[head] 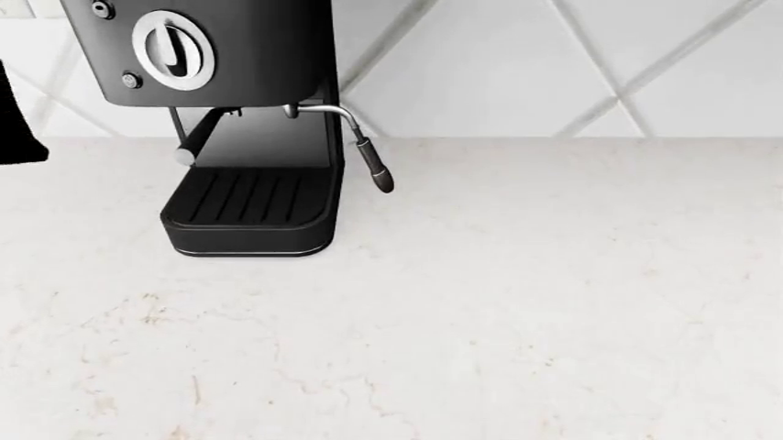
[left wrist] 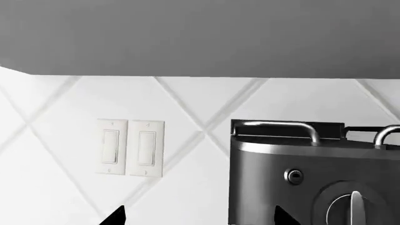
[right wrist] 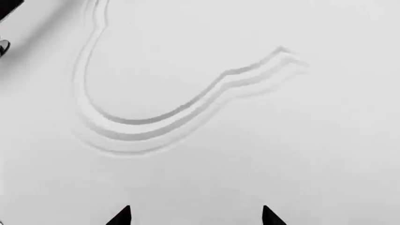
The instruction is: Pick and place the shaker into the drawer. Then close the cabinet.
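Observation:
The shaker is not in view in any frame. My left gripper is open and empty, raised in front of the tiled wall, with only its two black fingertips showing. My right gripper is open and empty, facing a white carved-relief front of the cabinet at close range. I cannot tell whether this front is the drawer or a door. A black piece, perhaps a handle, shows at one corner of that view. The cabinet's white speckled stone top fills the head view.
A black espresso machine stands at the back left of the counter, its steam wand sticking out to the right. It also shows in the left wrist view, beside a double light switch. A dark part of my left arm is at the left edge.

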Motion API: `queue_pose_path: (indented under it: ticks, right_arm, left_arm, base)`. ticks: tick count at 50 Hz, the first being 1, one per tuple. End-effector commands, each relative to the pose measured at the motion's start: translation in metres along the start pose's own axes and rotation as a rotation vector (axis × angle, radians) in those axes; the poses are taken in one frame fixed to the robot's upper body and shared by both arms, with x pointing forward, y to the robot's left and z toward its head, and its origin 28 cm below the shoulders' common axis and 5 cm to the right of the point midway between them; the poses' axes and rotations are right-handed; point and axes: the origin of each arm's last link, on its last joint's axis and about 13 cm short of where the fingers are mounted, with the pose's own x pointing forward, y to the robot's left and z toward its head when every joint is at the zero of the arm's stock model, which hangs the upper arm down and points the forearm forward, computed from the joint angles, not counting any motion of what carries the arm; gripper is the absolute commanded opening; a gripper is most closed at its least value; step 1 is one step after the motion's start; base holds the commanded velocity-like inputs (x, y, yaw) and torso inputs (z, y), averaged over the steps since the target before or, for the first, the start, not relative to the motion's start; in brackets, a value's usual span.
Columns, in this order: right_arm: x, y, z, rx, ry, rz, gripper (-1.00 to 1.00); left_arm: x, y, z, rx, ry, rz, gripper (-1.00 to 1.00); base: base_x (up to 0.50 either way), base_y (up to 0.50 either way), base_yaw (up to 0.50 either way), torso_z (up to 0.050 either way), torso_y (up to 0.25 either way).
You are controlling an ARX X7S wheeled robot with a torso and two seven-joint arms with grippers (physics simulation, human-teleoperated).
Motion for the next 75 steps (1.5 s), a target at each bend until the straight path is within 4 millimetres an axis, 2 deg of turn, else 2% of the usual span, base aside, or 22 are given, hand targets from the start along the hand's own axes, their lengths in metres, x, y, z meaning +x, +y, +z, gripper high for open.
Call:
queue_pose_path:
  ticks: [1,3,6,9,12,19,23,26,30,34,38,42,45,47,50,52,53,54,55,60,68,75]
  right_arm:
    - [-0.184,0.058,0.01,-0.154,0.192,-0.216,1.0]
    - [-0.198,0.057,0.014,-0.16,0.2,-0.279,1.0]
    - [-0.208,0.057,0.015,-0.158,0.197,-0.325,1.0]
    - [-0.211,0.057,0.014,-0.151,0.187,-0.343,1.0]
    - [-0.213,0.056,0.014,-0.148,0.179,-0.353,1.0]
    - [-0.219,0.058,0.018,-0.149,0.18,-0.373,1.0]
    - [-0.222,0.057,0.02,-0.152,0.183,-0.386,1.0]
    - [-0.224,0.058,0.019,-0.15,0.182,-0.392,1.0]
    - [-0.226,0.058,0.019,-0.147,0.18,-0.403,1.0]
    - [-0.227,0.058,0.017,-0.142,0.18,-0.41,1.0]
    - [-0.226,0.058,0.015,-0.137,0.183,-0.415,1.0]
    - [-0.223,0.057,0.014,-0.136,0.186,-0.417,1.0]
    - [-0.222,0.057,0.014,-0.136,0.189,-0.418,1.0]
    - [-0.222,0.057,0.014,-0.137,0.192,-0.42,1.0]
    - [-0.223,0.058,0.014,-0.135,0.199,-0.423,1.0]
    - [-0.223,0.058,0.014,-0.136,0.206,-0.424,1.0]
    - [-0.223,0.059,0.014,-0.136,0.209,-0.424,1.0]
    - [-0.224,0.059,0.013,-0.135,0.213,-0.424,1.0]
    - [-0.224,0.06,0.012,-0.134,0.218,-0.423,1.0]
    - [-0.227,0.065,0.007,-0.132,0.262,-0.416,1.0]
    - [-0.222,0.075,-0.016,-0.11,0.338,-0.409,1.0]
    - [-0.211,0.078,-0.016,-0.098,0.327,-0.379,1.0]
  left_arm:
    - [0.0,-0.052,0.012,-0.053,-0.026,-0.234,1.0]
    - [-0.001,-0.064,0.018,-0.069,-0.033,-0.28,1.0]
    - [-0.007,-0.084,0.026,-0.098,-0.035,-0.378,1.0]
    - [-0.011,-0.104,0.03,-0.131,-0.029,-0.414,1.0]
    - [-0.025,-0.131,0.032,-0.159,-0.01,-0.59,1.0]
    - [-0.035,-0.182,0.03,-0.234,0.028,-0.764,1.0]
    - [-0.04,-0.206,0.053,-0.232,-0.061,-0.885,1.0]
    - [-0.033,-0.216,0.089,-0.21,-0.195,-0.922,1.0]
    - [-0.003,-0.212,0.145,-0.188,-0.397,-0.865,1.0]
    - [0.046,-0.197,0.194,-0.103,-0.611,-0.681,1.0]
    - [0.083,-0.179,0.235,-0.023,-0.761,-0.511,1.0]
    - [0.102,-0.167,0.255,0.047,-0.841,-0.376,1.0]
    - [0.117,-0.163,0.257,0.082,-0.858,-0.312,1.0]
    - [0.134,-0.162,0.256,0.09,-0.833,-0.275,1.0]
    - [0.172,-0.163,0.249,0.075,-0.74,-0.236,1.0]
    - [0.174,-0.178,0.28,0.057,-0.879,-0.272,1.0]
    - [0.195,-0.169,0.25,0.056,-0.715,-0.209,1.0]
    - [0.213,-0.159,0.211,0.06,-0.519,-0.149,1.0]
    - [0.218,-0.157,0.193,0.073,-0.443,-0.117,1.0]
    - [0.227,-0.155,0.135,0.132,-0.233,-0.043,1.0]
    - [0.227,-0.155,0.135,0.132,-0.233,-0.043,1.0]
    - [0.227,-0.155,0.135,0.132,-0.233,-0.043,1.0]
  base:
    - [0.0,0.0,0.0,0.0,0.0]
    - [0.0,0.0,0.0,0.0,0.0]
    - [0.0,0.0,0.0,0.0,0.0]
    - [0.0,0.0,0.0,0.0,0.0]
    - [0.0,0.0,0.0,0.0,0.0]
    - [0.0,0.0,0.0,0.0,0.0]
    - [0.0,0.0,0.0,0.0,0.0]
    - [0.0,0.0,0.0,0.0,0.0]
    - [0.0,0.0,0.0,0.0,0.0]
    - [0.0,0.0,0.0,0.0,0.0]
    - [0.0,0.0,0.0,0.0,0.0]
    - [0.0,0.0,0.0,0.0,0.0]
    - [0.0,0.0,0.0,0.0,0.0]
    - [0.0,0.0,0.0,0.0,0.0]
    - [0.0,0.0,0.0,0.0,0.0]
    - [0.0,0.0,0.0,0.0,0.0]
    - [0.0,0.0,0.0,0.0,0.0]
    - [0.0,0.0,0.0,0.0,0.0]
    - [0.0,0.0,0.0,0.0,0.0]
    - [0.0,0.0,0.0,0.002,0.0]
    - [0.01,0.0,0.0,0.001,0.0]
    - [0.0,0.0,0.0,0.003,0.0]
